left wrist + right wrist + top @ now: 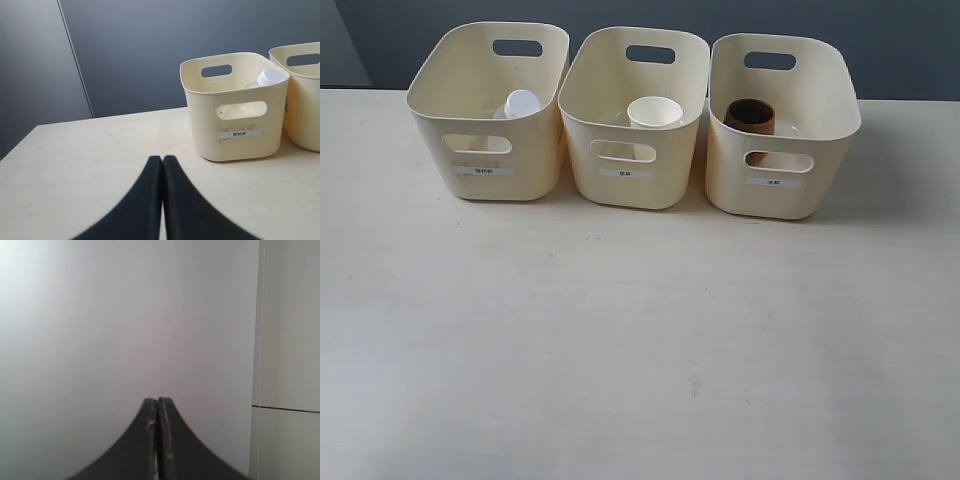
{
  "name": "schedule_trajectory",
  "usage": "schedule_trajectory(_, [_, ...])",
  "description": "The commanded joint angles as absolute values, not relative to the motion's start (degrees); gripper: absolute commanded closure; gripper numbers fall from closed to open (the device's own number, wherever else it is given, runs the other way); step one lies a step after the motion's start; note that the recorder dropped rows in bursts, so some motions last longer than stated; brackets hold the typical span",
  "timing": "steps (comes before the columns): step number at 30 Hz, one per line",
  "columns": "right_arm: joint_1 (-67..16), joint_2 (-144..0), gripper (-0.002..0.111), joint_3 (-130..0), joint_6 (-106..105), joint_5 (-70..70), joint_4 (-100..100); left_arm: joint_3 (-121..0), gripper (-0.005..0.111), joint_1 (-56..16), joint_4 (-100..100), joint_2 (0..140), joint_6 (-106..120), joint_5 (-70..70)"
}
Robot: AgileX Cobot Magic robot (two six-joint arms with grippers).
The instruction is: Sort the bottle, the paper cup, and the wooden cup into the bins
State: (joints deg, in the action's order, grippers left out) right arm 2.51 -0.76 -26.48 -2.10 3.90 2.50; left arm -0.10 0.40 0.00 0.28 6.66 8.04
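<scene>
Sitting in separate bins [620,85] are the bottle [521,103], paper cup [655,111] and wooden cup [750,116]. Both arms' fingers [162,165] are pressed closed and empty; nothing seems left but parking them clear.

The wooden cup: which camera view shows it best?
The exterior view: the wooden cup stands upright in the right-hand bin, its dark inside visible. The left wrist view shows only the other bins; the right wrist view shows no bin at all.

A pale table [640,350] meets a dark wall [150,50].
</scene>
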Motion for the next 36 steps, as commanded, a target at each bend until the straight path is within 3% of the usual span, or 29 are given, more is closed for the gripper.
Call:
schedule_trajectory(1, [2.67, -0.54, 0.109, -26.11, -2.4, 3.73, 2.42, 0.0, 0.107, 0.43, 0.0, 0.0, 6.58, 7.75])
schedule_trajectory(12, [2.67, 0.0, 0.109, -25.63, -1.12, 9.87, -1.01, 0.0, 0.107, 0.43, 0.0, 0.0, 6.58, 7.75])
schedule_trajectory(26, [2.67, 0.0, 0.109, 0.0, -0.85, -24.32, -6.63, 0.0, 0.107, 0.43, 0.0, 0.0, 6.58, 7.75])
schedule_trajectory(36, [2.67, 0.0, 0.109, 0.0, -1.66, -21.28, -3.89, 0.0, 0.107, 0.43, 0.0, 0.0, 6.58, 7.75])
